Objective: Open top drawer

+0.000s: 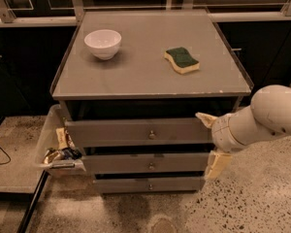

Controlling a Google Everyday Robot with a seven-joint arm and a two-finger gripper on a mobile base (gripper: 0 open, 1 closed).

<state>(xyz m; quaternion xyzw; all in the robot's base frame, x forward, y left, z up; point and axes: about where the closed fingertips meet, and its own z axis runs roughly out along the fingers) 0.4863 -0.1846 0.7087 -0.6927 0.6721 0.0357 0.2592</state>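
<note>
The top drawer (136,132) is the widest grey front under the cabinet top, with a small round metal knob (152,135) at its middle. It looks closed, its front standing just proud of the cabinet. My gripper (211,142) is at the drawer's right end, on a white arm coming in from the right. Its two cream fingers are spread wide apart: one fingertip (204,118) sits by the drawer's upper right corner, the other (215,165) hangs lower beside the middle drawer. It holds nothing and is well right of the knob.
Two narrower drawers (148,164) sit below the top one. A white bowl (103,43) and a green-and-yellow sponge (182,60) lie on the cabinet top (150,76). A clear bin with snack packets (56,149) stands at the cabinet's left. Speckled floor lies in front.
</note>
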